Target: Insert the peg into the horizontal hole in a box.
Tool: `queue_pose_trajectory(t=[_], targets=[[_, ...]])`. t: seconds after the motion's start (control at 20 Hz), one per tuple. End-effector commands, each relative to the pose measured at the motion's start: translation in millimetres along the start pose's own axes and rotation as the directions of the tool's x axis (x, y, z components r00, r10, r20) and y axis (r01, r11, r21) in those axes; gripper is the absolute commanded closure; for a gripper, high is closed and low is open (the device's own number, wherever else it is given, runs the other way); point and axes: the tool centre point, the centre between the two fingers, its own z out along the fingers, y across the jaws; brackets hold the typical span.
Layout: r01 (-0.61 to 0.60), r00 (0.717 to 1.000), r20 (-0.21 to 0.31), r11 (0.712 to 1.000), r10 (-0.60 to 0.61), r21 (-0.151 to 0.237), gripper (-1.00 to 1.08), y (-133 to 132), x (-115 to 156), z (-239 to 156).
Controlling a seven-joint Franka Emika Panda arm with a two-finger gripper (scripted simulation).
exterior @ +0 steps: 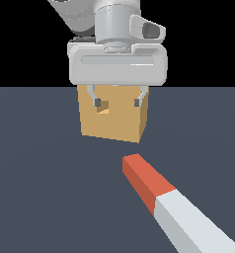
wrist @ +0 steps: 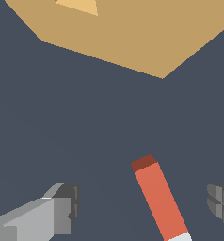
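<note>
The peg (exterior: 174, 202) lies flat on the dark floor, its red-orange half pointing toward the box and its pale grey-white half nearer the camera. The tan box (exterior: 113, 116) stands behind it, with the small square hole (exterior: 103, 106) in its front face. My gripper (exterior: 117, 102) hangs open and empty in front of the box, well above the floor, fingers (exterior: 96, 102) wide apart. In the wrist view the peg's red half (wrist: 158, 197) lies between my two fingertips (wrist: 67, 207), the box (wrist: 132, 33) lies beyond it, and the gripper's midpoint (wrist: 144, 207) is not yet over the peg.
The dark grey floor (exterior: 40, 188) spreads around the box and peg. No other objects show.
</note>
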Motion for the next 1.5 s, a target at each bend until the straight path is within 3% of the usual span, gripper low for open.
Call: queue_pose_trajectory(t=[0.0,0.65,1.45], targets=[[0.000,1.000,0.000,1.000,0.000,0.000,-0.92,0,0,0],[0.061,0.998,-0.001,0.998,-0.061,-0.002,-0.92,8,-29,13],[0.274,0.962,-0.007,0.962,-0.274,-0.008,-0.92,55,-128,62]])
